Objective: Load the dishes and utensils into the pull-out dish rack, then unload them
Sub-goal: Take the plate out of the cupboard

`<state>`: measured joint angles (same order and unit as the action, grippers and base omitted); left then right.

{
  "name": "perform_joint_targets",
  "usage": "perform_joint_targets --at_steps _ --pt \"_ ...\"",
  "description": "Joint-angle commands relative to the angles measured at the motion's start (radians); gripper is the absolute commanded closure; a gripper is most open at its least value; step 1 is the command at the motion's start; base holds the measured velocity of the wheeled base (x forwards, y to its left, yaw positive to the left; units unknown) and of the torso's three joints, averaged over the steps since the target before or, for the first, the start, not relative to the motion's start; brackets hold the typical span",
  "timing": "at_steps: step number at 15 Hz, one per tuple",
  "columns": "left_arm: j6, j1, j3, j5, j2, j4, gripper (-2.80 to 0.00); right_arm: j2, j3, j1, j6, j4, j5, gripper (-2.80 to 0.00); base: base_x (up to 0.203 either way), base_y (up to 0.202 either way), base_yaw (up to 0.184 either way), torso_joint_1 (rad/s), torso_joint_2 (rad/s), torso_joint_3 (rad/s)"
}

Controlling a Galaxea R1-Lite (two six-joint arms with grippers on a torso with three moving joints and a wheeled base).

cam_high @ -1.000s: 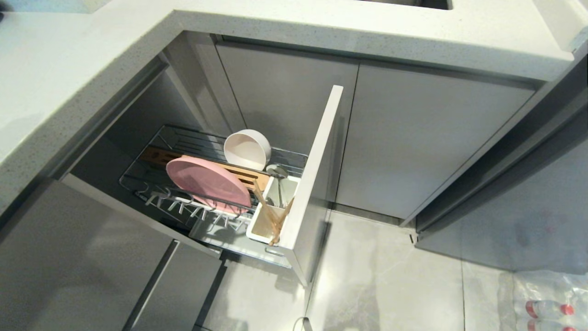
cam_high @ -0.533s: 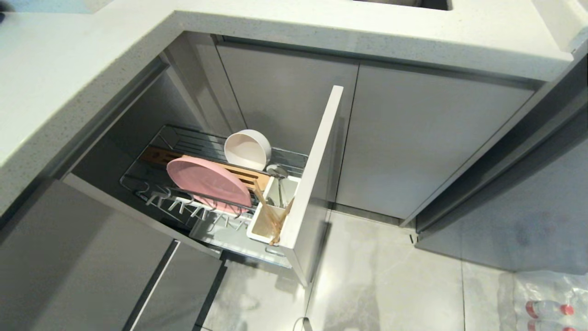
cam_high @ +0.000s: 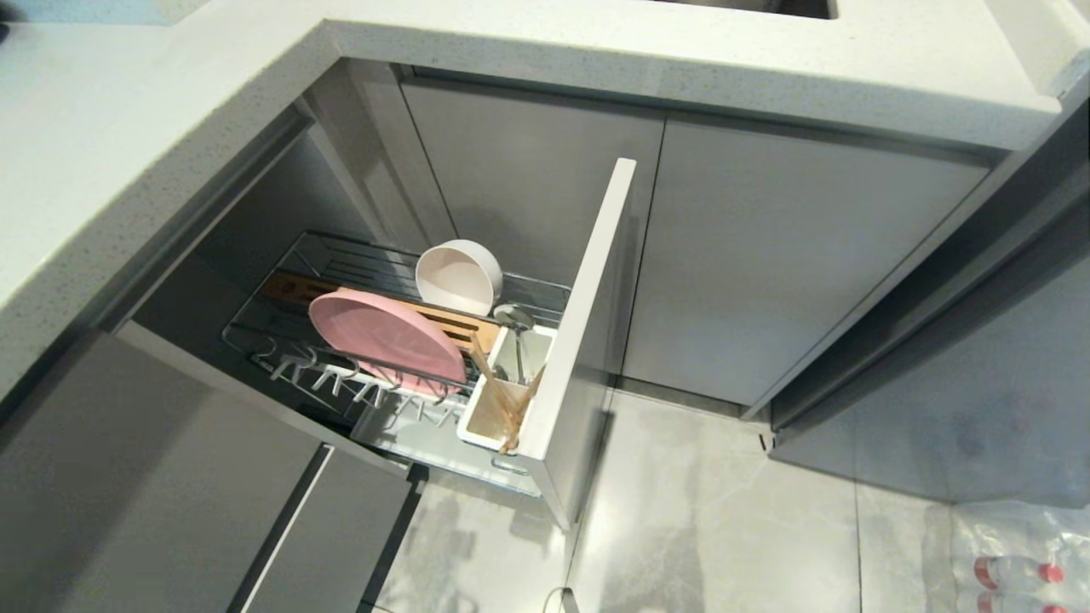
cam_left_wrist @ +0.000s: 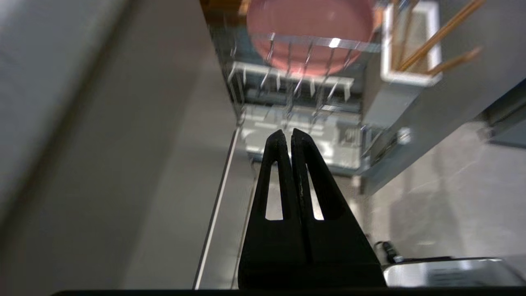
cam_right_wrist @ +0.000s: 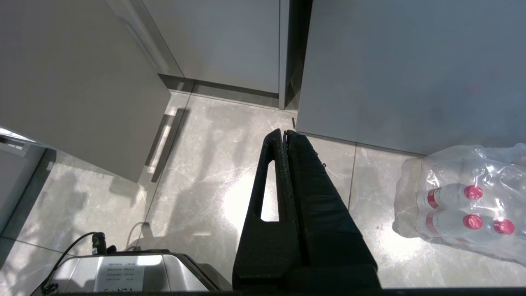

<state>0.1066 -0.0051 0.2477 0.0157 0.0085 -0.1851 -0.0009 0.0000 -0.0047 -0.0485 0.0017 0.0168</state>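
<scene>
The head view shows neither arm. Only the left wrist view shows the left hand (cam_left_wrist: 287,133), clenched on nothing, out in front of the pulled-out rack (cam_left_wrist: 289,84) above the floor (cam_left_wrist: 444,193). Only the right wrist view shows the right hand (cam_right_wrist: 284,133), also clenched and empty, over the floor near a pack of bottles (cam_right_wrist: 464,201). In the head view the rack (cam_high: 294,370) stands open from under the table (cam_high: 102,145). The chopsticks (cam_high: 509,407) lean in the white cup (cam_high: 485,421), with the spoon (cam_high: 514,318) behind them. The pink plate (cam_high: 383,334) stands on edge among the prongs, and the white bowl (cam_high: 458,276) leans farther back. Against the earlier frames, the rack and everything in it sit just as before.
</scene>
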Motion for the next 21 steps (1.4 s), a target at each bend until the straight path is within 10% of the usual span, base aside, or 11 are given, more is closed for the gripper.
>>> perform_joint_targets --at_steps 1,13,21 --pt "0.004 0.001 -0.17 -0.016 -0.01 0.168 0.0 0.001 0.002 0.0 -0.001 0.0 0.0 0.0 0.0 0.0 0.0 0.0 0.0 0.0" --pt "-0.059 0.002 -0.215 -0.01 -0.012 0.247 0.0 0.001 0.002 0.0 -0.001 0.0 0.0 0.0 0.0 0.0 0.0 0.0 0.0 0.0" --pt "-0.072 0.01 0.633 0.141 0.218 0.054 0.0 0.001 0.002 0.0 -0.001 0.0 0.0 0.0 0.0 0.0 0.0 0.0 0.0 0.0"
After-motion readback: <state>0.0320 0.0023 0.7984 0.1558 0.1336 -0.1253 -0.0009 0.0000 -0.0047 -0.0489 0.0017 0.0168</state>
